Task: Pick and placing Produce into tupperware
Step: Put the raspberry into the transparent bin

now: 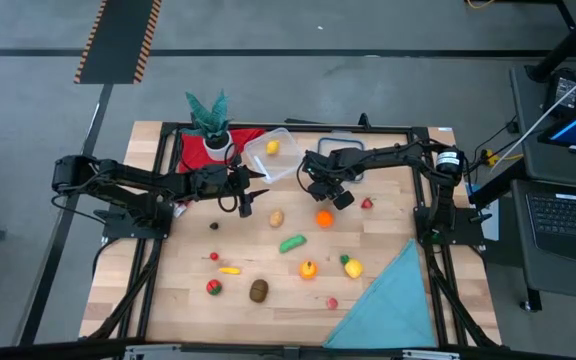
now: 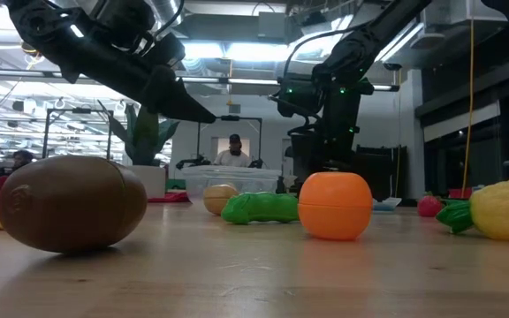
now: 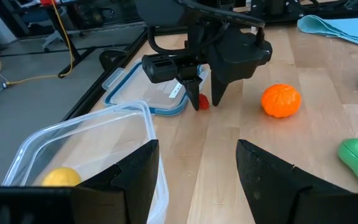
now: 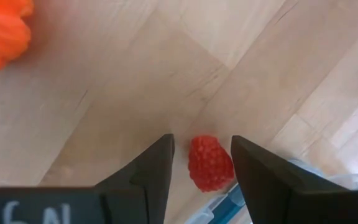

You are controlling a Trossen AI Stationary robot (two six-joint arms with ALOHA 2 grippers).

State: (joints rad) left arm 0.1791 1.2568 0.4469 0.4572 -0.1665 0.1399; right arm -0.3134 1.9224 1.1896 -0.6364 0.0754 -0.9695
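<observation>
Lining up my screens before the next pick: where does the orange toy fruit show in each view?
High view: orange mid-table, beside the right tool.
Low view: orange in the foreground, right of centre.
Left wrist view: orange on the wood, beside the right tool.
Right wrist view: orange cut off at the edge.
Shared landmark: the right tool.

The tupperware is cut off at the frame edge in the left wrist view, and the yellow piece inside it is partly hidden behind a dark finger; the orange is cropped at the corner in the right wrist view; the raspberry is only partly seen between the fingers; the lid is largely covered by the right gripper.
</observation>
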